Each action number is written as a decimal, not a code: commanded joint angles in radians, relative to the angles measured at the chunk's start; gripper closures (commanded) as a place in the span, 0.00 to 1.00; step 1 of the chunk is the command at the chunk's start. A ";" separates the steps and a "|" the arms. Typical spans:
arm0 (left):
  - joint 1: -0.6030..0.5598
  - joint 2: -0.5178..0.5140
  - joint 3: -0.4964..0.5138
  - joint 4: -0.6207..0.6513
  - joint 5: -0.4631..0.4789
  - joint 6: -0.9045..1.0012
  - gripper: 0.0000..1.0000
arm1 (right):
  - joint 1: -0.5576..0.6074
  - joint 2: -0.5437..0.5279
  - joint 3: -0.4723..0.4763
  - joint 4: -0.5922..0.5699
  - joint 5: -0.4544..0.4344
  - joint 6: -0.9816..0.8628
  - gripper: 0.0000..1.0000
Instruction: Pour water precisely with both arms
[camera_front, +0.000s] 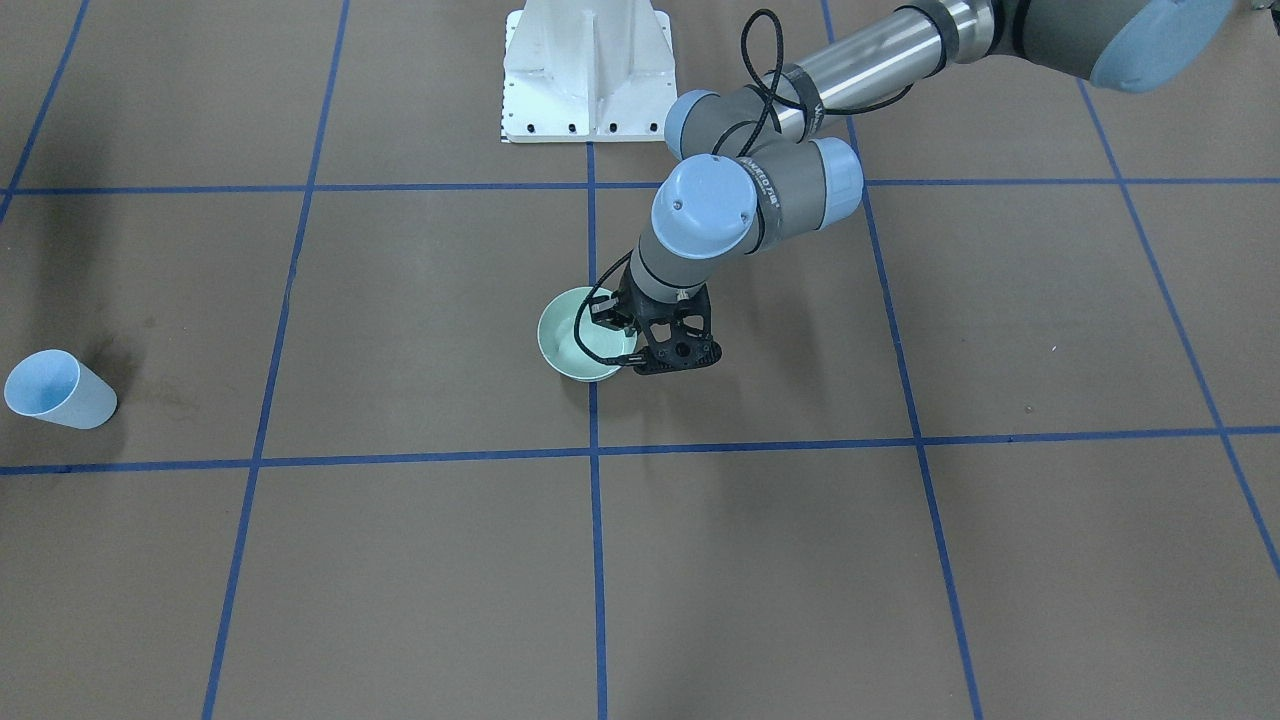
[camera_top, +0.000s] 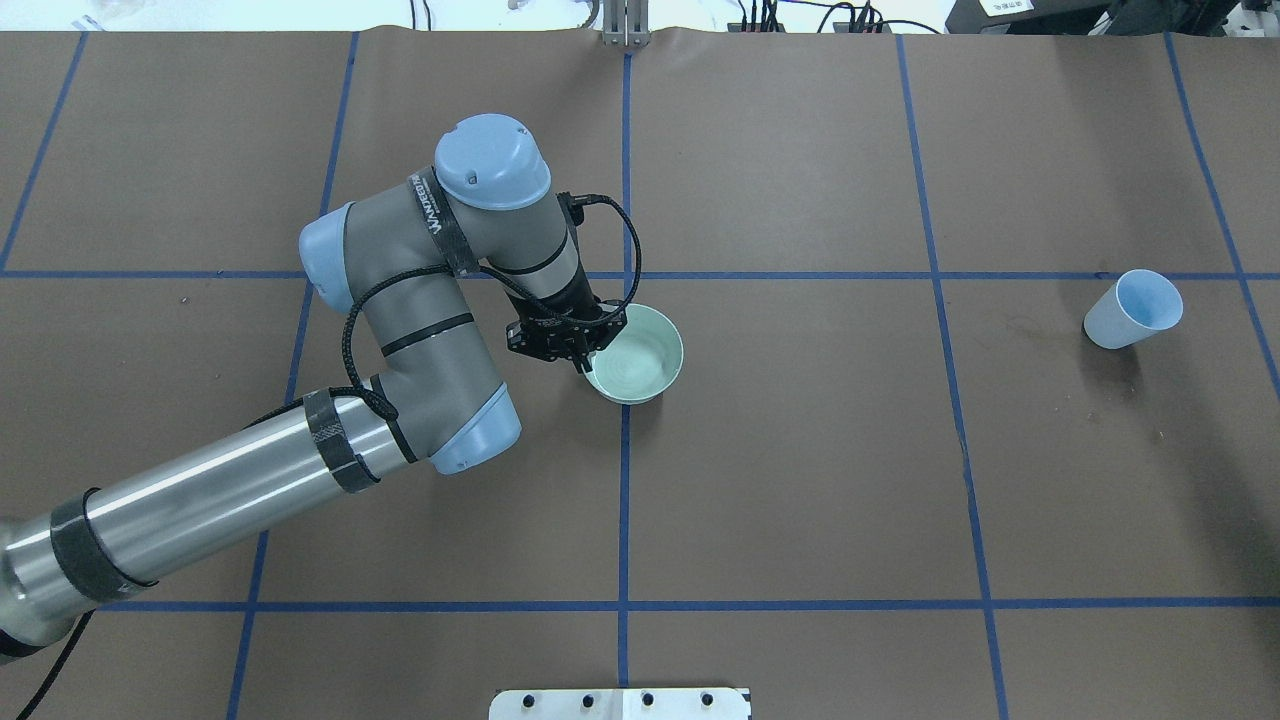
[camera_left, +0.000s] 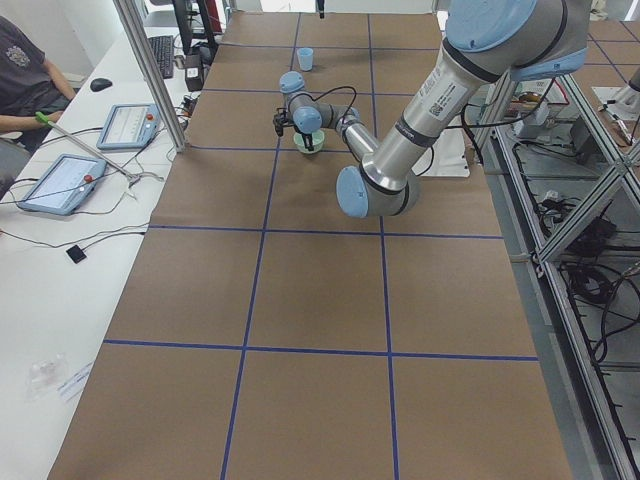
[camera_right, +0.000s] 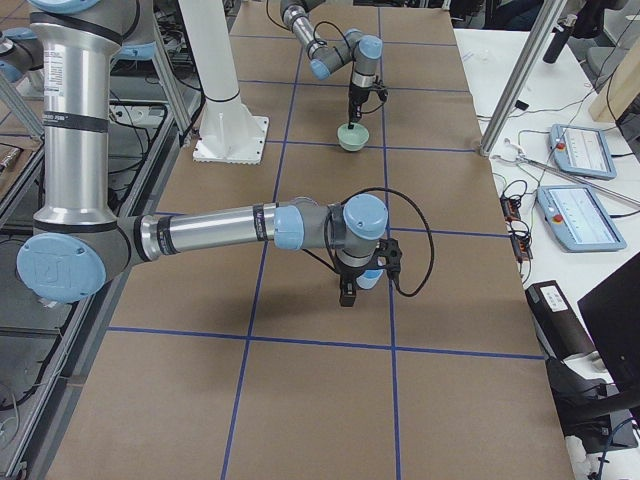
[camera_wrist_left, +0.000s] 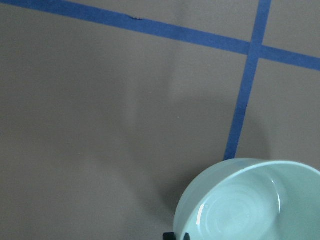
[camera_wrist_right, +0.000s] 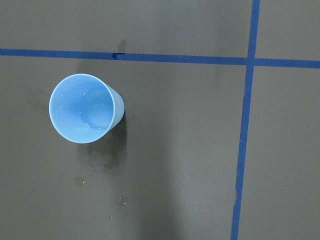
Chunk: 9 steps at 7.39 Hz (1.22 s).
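Two arms are in view. The left gripper (camera_top: 582, 362) is at the rim of the pale green bowl (camera_top: 640, 352), its fingers pinched together on that rim. The bowl sits on a blue tape line (camera_top: 624, 500) of the brown table (camera_top: 800, 480). The right gripper (camera_right: 347, 293) hangs just beside the blue cup (camera_wrist_right: 85, 107); whether its fingers are apart or together cannot be told. Water (camera_wrist_right: 87, 122) glints inside the cup, well apart from the bowl.
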 joint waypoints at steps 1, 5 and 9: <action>0.003 0.001 0.002 0.000 0.002 0.000 0.52 | 0.000 0.000 0.000 0.000 0.000 0.000 0.00; -0.067 0.037 -0.158 0.012 -0.007 -0.006 0.26 | 0.000 0.012 0.014 0.005 -0.008 0.000 0.00; -0.249 0.492 -0.597 0.185 -0.039 0.435 0.01 | 0.000 -0.005 0.055 0.067 0.033 0.005 0.00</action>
